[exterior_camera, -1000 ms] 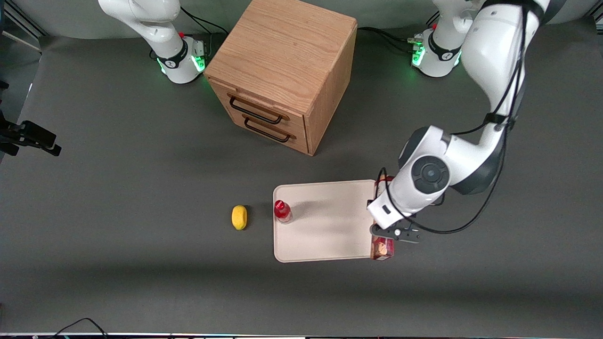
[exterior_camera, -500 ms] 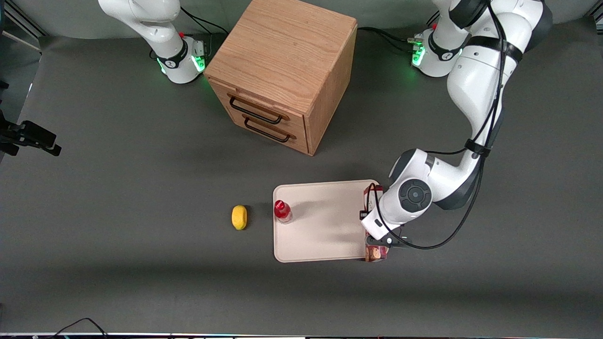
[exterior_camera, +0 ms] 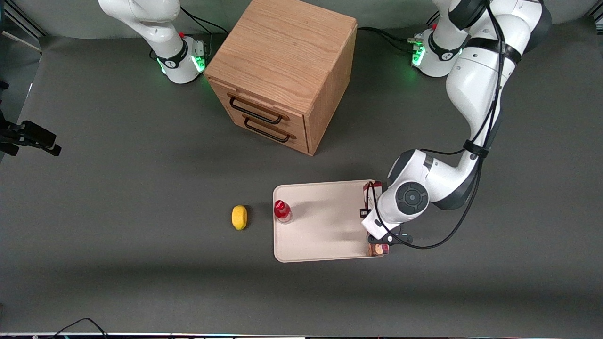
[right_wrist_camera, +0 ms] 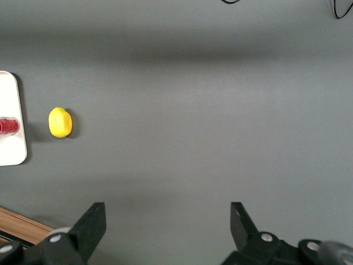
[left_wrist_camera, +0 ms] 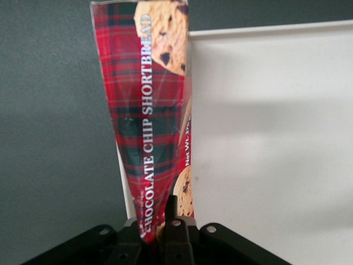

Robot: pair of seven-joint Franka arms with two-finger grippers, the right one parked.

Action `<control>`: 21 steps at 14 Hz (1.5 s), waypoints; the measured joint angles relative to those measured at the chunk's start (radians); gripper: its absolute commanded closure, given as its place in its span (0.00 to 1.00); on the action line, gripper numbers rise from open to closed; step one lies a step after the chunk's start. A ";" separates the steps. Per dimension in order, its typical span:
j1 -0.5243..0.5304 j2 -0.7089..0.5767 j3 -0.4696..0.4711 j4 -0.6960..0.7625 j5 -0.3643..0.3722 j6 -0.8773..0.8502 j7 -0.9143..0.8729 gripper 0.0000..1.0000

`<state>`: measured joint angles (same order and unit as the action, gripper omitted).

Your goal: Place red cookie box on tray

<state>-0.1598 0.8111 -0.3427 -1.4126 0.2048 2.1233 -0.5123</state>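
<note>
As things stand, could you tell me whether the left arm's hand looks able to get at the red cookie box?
Probably yes: the hand is already at the red cookie box, low over the middle of it, at the tray edge on the working arm's side. Nothing lies between them.

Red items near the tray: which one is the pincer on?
The red cookie box, the long plaid carton along the tray's edge toward the working arm; the pincer sits over it. The small red-capped bottle stands apart at the tray's edge nearest the lemon.
</note>
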 measured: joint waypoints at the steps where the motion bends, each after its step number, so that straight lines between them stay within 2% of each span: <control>1: -0.001 0.000 -0.001 0.000 0.002 -0.005 0.000 0.01; 8: 0.000 -0.042 -0.001 0.011 0.007 -0.008 0.006 0.00; 13: 0.054 -0.257 0.055 -0.024 -0.016 -0.065 0.111 0.00; 16: 0.139 -0.420 0.092 -0.058 -0.105 -0.204 0.148 0.00; 21: 0.253 -0.593 0.125 -0.083 -0.133 -0.407 0.384 0.00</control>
<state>0.0930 0.2180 -0.2179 -1.4958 0.0723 1.7158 -0.1280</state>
